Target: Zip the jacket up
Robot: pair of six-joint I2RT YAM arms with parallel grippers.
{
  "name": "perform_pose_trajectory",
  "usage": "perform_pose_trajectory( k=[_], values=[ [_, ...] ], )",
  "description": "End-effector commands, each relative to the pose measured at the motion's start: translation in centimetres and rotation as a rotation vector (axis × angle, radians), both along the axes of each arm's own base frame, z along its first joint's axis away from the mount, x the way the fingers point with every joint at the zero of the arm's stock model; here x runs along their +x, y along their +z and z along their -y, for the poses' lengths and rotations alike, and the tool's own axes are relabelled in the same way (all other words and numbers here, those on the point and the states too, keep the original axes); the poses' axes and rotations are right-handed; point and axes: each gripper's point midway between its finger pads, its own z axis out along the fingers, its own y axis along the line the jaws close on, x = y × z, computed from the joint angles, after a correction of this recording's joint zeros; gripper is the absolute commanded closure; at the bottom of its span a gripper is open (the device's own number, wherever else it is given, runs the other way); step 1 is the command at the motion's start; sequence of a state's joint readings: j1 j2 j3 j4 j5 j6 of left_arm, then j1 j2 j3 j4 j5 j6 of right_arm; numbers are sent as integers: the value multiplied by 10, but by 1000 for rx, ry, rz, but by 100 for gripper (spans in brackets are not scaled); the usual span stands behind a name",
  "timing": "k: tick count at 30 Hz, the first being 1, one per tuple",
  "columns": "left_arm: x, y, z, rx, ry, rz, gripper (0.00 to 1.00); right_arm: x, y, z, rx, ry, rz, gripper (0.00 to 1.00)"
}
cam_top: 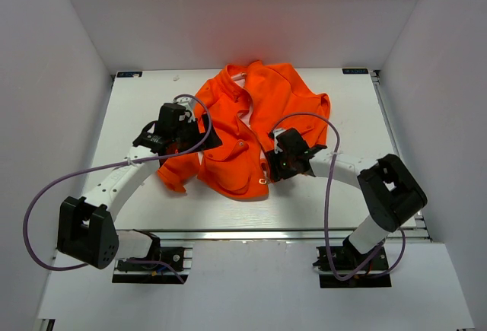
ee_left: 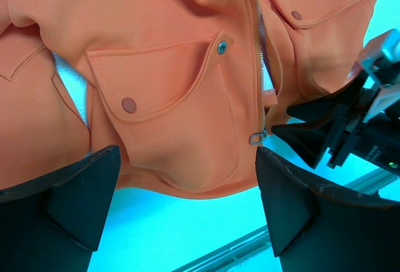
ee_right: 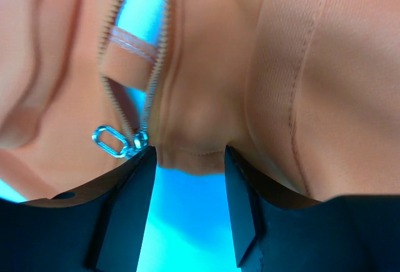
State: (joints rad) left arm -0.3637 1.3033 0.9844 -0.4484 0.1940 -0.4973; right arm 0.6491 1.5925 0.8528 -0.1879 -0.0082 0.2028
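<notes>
1. Two fingers of the right gripper [ee_right: 190,156] stand parted, clamping nothing. We see bare table [ee_right: 187,212] between them, and the bottom hem of the jacket [ee_right: 300,65] sits at their tips.
2. The zipper pull [ee_right: 111,141] lies just beside one fingertip, at the foot of the zipper, whose two rows of teeth are parted above it.
3. The left gripper [ee_left: 187,159] is spread wide and empty, and hangs over a flap pocket [ee_left: 162,90] near the same hem.
4. We find the jacket crumpled mid-table, with its hem toward the arms and one gripper on either side of the zipper.
</notes>
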Motion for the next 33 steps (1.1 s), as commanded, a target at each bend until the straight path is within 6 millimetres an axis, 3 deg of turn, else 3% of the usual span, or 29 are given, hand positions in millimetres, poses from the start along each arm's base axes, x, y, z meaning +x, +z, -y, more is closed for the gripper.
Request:
perform_pose_trajectory(
  k=[1,9,15,24,27,28,30,31,33],
  values=[
    [4,13,-1,3,2,36,2,0,-8,3,-54,-18,0,46],
    [5,11,-1,4,2,32,2,-1,-16,1,-87,-36,-1,42],
    [5,14,-5,18,20,37,2,3,-24,17,-209,-121,33,44],
    [6,17,-14,51,62,44,2,-13,-47,22,-334,-134,17,47],
    [6,17,-17,62,73,43,2,-20,-54,26,-359,-140,-17,57],
    [6,18,-18,66,81,48,2,-23,-55,28,-362,-148,-28,67],
    [6,18,-20,71,86,45,2,-25,-55,27,-352,-144,-37,76],
    [6,18,-21,76,90,45,2,-26,-54,25,-339,-145,-37,84],
    [6,20,-21,74,93,47,2,-26,-45,19,-296,-128,-34,91]
  ],
)
